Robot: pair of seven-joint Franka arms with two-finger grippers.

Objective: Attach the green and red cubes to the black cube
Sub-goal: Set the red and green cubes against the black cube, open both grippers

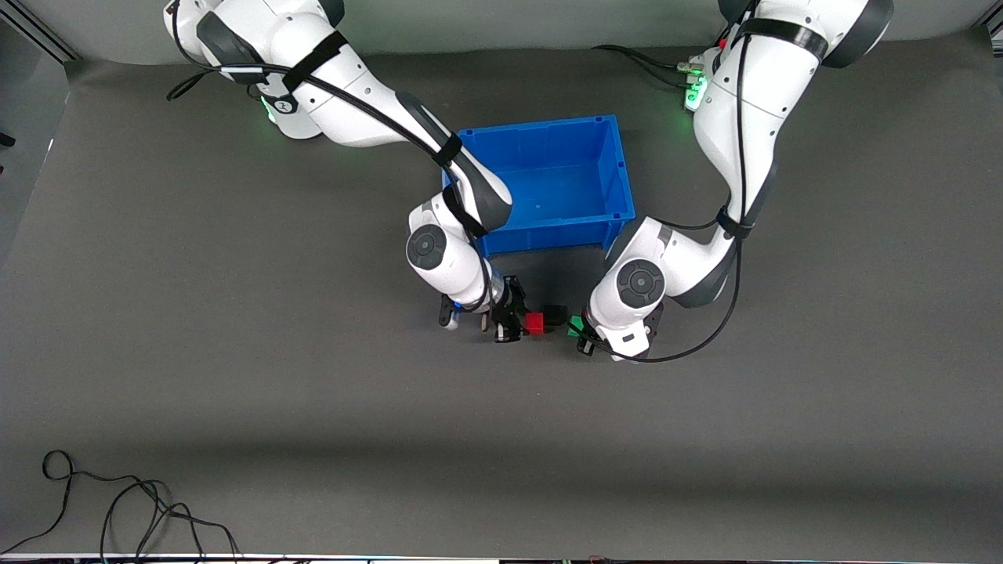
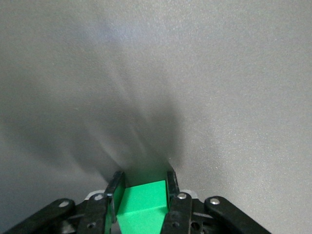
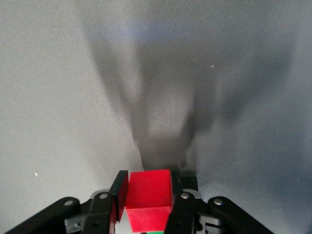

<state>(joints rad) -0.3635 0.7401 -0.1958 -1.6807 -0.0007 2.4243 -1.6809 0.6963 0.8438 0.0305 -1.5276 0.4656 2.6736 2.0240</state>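
Observation:
The black cube sits on the grey table just nearer the front camera than the blue bin. My right gripper is shut on the red cube, held right against the black cube on the side toward the right arm's end. My left gripper is shut on the green cube, close beside the black cube on the side toward the left arm's end. In the left wrist view the green cube fills the left gripper. In the right wrist view the red cube fills the right gripper.
The blue bin stands open and empty, farther from the front camera than the cubes. A loose black cable lies near the table's front edge at the right arm's end. The grey mat spreads bare all round the cubes.

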